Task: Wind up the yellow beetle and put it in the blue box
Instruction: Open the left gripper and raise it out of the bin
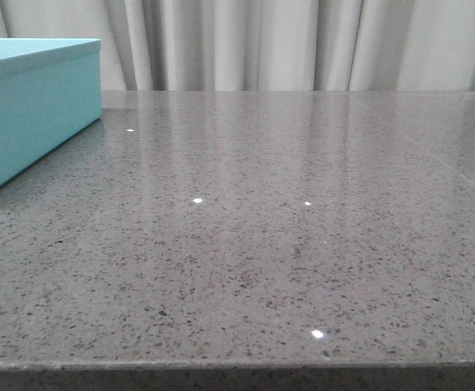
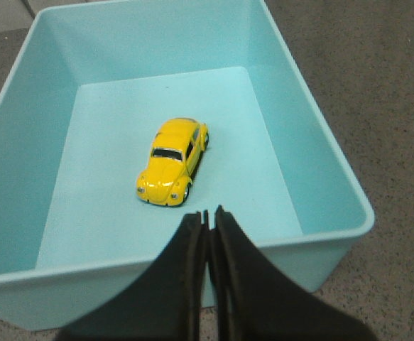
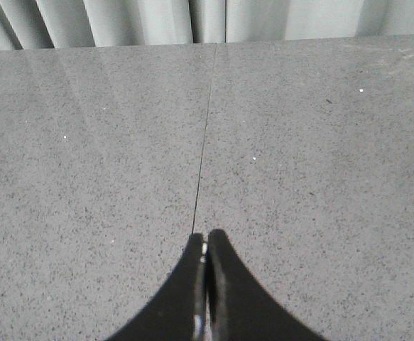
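In my left wrist feed, the left hand [image 2: 208, 213] has its two dark fingers pressed together with nothing between them, held above the near wall of the blue box [image 2: 334, 177]. The box is open at the top and stands on the counter [image 2: 377, 78]. The yellow beetle [image 2: 172, 160] rests on its wheels on the box floor, near the middle and clear of all four walls, its nose angled toward the wall nearest the hand.

In my right wrist feed, the right hand [image 3: 206, 241] is likewise closed, fingers together and gripping nothing. It hangs over bare counter, where a thin straight seam [image 3: 205, 128] runs away from the fingertips toward the far edge.

In my front feed, the counter surface is polished grey stone with fine dark and light speckles. It is glossy enough to carry small bright points of reflected light and a faint mirror of the backdrop. The blue box occupies the left far part of the counter, and only its outer side and rim show from this angle. Behind the counter hangs a pale grey curtain [image 1: 302, 45] in vertical folds. Neither hand appears in this feed.
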Controlling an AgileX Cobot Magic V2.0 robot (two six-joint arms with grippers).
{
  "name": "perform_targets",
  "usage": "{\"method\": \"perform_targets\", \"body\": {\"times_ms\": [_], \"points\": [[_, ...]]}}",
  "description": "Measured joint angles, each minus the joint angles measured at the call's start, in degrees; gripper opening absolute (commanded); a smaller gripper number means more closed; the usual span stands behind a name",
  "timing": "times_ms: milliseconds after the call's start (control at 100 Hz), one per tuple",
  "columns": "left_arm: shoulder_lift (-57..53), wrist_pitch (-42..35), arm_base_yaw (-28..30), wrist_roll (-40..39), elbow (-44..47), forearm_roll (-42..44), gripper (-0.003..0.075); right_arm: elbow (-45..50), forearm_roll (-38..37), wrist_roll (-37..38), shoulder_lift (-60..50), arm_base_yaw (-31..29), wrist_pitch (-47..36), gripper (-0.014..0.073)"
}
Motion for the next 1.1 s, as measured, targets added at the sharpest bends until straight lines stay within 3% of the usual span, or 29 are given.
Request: {"method": "perform_targets", "body": {"times_ms": [370, 1100], "points": [[-12.6, -2.9, 0.0, 0.0, 10.4, -0.1, -0.0018, 11.0, -0.1, 0.0, -9.4, 0.0, -4.4, -0.0068], [-13.5, -4.6, 0.0, 0.0, 11.3, -0.4, -0.0018, 11.5, -0.1, 0.0, -10.2, 0.0, -5.5, -0.0068]]}}
